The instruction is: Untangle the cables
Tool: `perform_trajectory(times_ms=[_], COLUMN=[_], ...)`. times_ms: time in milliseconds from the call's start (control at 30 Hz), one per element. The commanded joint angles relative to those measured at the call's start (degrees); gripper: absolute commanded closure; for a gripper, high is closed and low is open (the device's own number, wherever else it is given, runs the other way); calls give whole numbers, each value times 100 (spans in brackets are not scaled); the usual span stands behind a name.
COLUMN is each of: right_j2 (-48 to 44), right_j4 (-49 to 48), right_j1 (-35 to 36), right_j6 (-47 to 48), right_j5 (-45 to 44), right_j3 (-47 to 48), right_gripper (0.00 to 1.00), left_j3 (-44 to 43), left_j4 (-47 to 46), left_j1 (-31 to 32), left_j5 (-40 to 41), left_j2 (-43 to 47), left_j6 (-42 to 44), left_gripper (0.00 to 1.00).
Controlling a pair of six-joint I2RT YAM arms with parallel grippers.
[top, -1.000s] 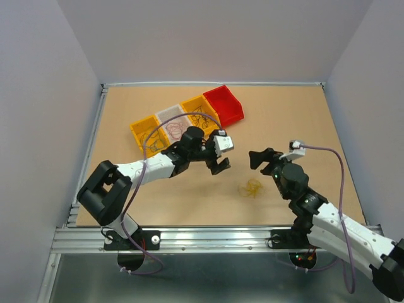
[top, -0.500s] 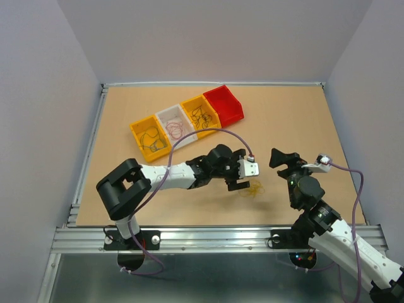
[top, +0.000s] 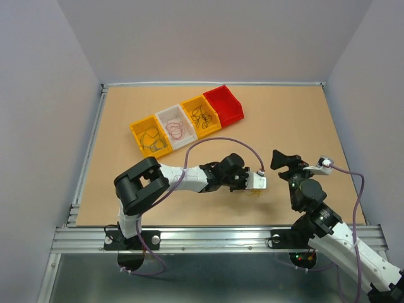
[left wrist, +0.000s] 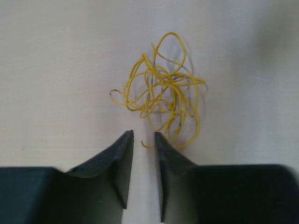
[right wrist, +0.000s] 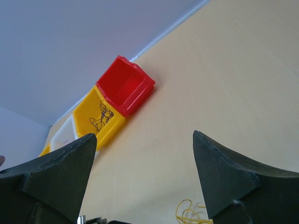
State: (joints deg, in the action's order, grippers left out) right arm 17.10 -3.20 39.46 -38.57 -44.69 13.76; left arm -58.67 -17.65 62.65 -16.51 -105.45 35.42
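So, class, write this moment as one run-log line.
left gripper: narrow gap, beside yellow cables | right gripper: open, empty

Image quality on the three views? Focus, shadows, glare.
Left wrist: cables in focus with faint shadows, left tool soft toward the bottom edge. Right wrist: red bin crisp, right tool slightly blurred up close. Top: even light, soft arm shadows on the table, no glare.

Left arm (top: 189, 177) stretched low, fingers (left wrist: 119, 161) nearly together; right fingers (right wrist: 224, 179) spread wide.
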Motion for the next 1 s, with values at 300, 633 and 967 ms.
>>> perform_trajectory(times_ms=[300,633,967], right_j2=[319,198,-962], right_j4=[-198,-339,-313], right_j1=[26,26,26], right_j6=[227,95,-28], right_j5=[293,-171,-779], right_j3=[-128,-224,-532], right_gripper=[13,13,10], left_j3=[532,559,32], left_j4=[-1407,-758,-362], left_j1=[-813,-1133,-570], left_j5=[-323,-2506,-2128], left_j2=[1245,1062,447], left_j6=[-1342,-545,-387], left_gripper=[100,23,23])
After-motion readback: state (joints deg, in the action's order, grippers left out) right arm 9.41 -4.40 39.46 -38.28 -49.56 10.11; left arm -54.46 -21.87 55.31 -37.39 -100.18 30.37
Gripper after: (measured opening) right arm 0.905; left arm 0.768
